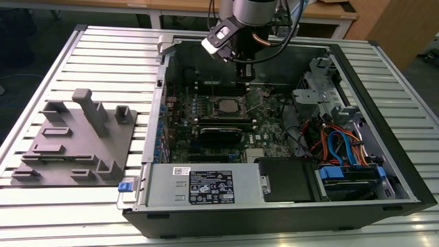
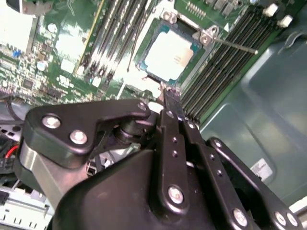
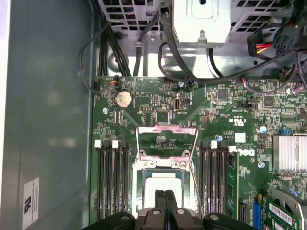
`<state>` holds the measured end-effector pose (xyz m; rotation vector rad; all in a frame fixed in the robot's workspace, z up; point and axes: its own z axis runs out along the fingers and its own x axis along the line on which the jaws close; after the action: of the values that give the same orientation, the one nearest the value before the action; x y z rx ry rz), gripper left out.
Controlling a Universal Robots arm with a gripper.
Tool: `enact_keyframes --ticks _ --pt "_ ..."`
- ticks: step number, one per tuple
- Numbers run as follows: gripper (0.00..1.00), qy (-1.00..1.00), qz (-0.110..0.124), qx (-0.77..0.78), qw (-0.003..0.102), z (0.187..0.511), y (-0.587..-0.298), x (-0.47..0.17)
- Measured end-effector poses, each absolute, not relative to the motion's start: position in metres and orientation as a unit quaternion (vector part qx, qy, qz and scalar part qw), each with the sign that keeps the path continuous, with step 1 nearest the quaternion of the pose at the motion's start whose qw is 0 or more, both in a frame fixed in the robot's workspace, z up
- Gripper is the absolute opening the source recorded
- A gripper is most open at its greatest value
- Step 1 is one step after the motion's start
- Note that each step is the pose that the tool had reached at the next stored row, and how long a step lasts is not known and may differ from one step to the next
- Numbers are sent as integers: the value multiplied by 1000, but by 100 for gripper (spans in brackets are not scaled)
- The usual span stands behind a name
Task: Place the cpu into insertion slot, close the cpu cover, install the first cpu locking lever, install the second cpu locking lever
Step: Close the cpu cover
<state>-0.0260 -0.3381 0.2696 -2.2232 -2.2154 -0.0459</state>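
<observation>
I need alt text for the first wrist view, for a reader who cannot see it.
The shut gripper hangs over the cpu seated in the insertion slot of a green motherboard, with memory slots on both sides.

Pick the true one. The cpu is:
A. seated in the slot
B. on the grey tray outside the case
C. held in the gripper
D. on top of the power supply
A: the cpu lies flat in the slot with its silver top bare, and the gripper is shut just beside its edge.
</observation>
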Motion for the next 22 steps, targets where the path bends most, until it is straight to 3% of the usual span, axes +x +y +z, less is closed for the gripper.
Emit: enact_keyframes --ticks 22 --pt "10 -706 -15 -708 1 270 -338 -19"
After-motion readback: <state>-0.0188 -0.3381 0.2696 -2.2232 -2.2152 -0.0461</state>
